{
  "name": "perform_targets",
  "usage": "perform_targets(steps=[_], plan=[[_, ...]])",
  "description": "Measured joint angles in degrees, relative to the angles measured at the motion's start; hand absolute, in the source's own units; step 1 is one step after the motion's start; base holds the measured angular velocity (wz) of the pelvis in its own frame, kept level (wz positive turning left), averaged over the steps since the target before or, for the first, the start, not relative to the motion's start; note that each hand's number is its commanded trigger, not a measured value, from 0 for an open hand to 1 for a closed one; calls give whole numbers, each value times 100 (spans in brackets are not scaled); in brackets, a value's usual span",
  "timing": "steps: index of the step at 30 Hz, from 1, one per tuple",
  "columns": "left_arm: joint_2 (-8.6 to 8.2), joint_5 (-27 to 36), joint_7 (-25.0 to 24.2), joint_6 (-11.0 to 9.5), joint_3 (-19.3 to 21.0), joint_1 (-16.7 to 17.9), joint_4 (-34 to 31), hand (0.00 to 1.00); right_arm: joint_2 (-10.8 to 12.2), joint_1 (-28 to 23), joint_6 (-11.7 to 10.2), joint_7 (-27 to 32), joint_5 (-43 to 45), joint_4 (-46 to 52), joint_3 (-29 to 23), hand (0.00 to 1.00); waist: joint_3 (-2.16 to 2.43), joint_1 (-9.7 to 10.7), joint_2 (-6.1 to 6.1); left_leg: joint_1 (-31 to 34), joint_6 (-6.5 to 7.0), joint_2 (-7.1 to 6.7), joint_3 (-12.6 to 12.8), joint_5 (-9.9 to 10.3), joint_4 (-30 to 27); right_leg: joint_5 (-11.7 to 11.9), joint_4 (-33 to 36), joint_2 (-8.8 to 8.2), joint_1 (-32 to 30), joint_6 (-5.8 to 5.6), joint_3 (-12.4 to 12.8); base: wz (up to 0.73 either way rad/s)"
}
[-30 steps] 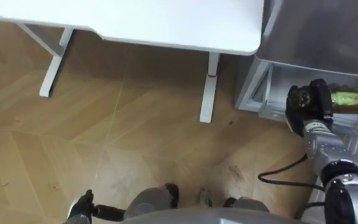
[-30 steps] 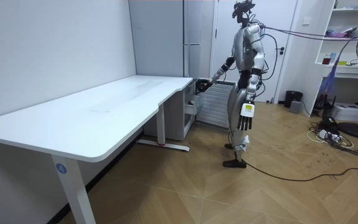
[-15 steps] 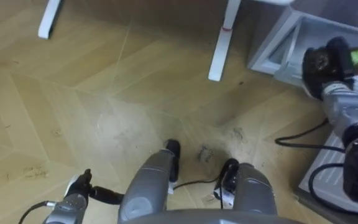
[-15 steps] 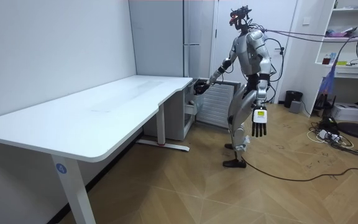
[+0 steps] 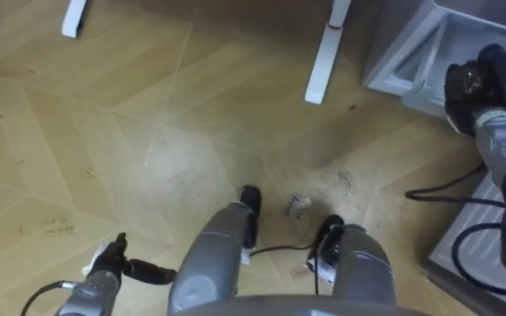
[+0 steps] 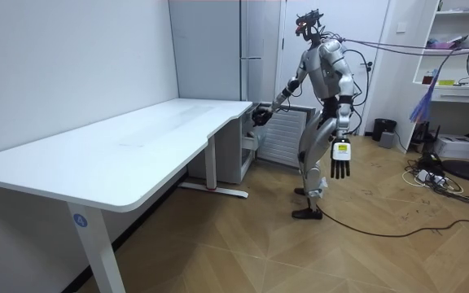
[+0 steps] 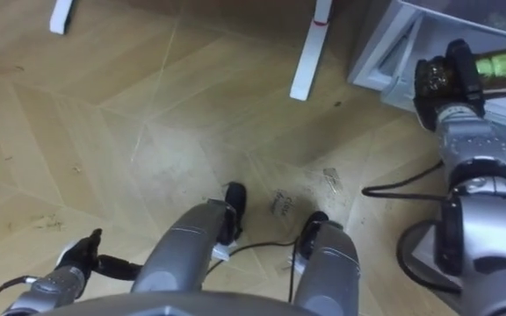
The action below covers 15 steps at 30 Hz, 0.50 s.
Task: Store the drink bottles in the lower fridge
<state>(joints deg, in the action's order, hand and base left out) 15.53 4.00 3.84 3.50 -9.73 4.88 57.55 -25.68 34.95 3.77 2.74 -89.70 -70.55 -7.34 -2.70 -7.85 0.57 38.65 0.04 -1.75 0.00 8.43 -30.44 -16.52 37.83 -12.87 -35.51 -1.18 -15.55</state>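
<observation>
Since a second ago the robot's left arm has swung away from its hip toward the room view's right, and its body leans a little more toward the fridge. The whole eye view has slid down to take in more floor, which is the camera's own shift.

The green drink bottle (image 7: 503, 63) lies on its side in the right robot hand (image 7: 436, 79). The hand's dark fingers are curled tight round the bottle's near end, and the rest of the bottle points off to the right. It is held at the mouth of the pale grey open lower compartment (image 7: 378, 54) of the tall grey fridge (image 6: 218, 57). Whether it is already inside or just above the edge cannot be told.

The right arm reaches forward and far right from the body. The left robot hand (image 6: 339, 168) hangs at the robot's side, well apart from the bottle, with fingers straight and nothing in them.

Just left of the compartment stands a white metal leg (image 7: 306, 53) of the long white worktop (image 6: 137, 138), which runs away from the fridge along the wall. The robot stands upright on the light wooden herringbone floor (image 7: 130, 132), near the fridge end of the worktop.
</observation>
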Motion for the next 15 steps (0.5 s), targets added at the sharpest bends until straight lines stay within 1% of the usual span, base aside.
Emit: perform_targets(steps=[2,7,11,13,15], plan=[[1,24,-1,1,0,11,10,0,-120,78,10,35,33,-22,150,0,-1,-8,-5,1,4,1,39,-3,22,2,11,1,-41,-3,43,-7],[3,33,-27,24,0,22,23,0,-158,158,10,33,33,-20,164,0,-3,-6,-15,-1,11,3,141,-11,92,2,38,-12,-136,-3,141,-8],[6,33,-28,23,1,22,12,0,-189,208,15,86,27,-23,159,0,-1,39,-22,17,12,2,153,-11,96,2,15,-14,-146,-4,138,0],[31,29,-24,20,1,21,18,0,-192,208,119,140,25,-39,161,0,-1,42,-47,16,13,2,163,-12,102,2,7,-14,-145,-4,140,0],[61,35,-23,21,1,21,26,0,-193,208,145,147,24,-58,161,0,-1,66,-70,8,14,3,168,-12,107,2,7,-14,-142,-4,140,0]])
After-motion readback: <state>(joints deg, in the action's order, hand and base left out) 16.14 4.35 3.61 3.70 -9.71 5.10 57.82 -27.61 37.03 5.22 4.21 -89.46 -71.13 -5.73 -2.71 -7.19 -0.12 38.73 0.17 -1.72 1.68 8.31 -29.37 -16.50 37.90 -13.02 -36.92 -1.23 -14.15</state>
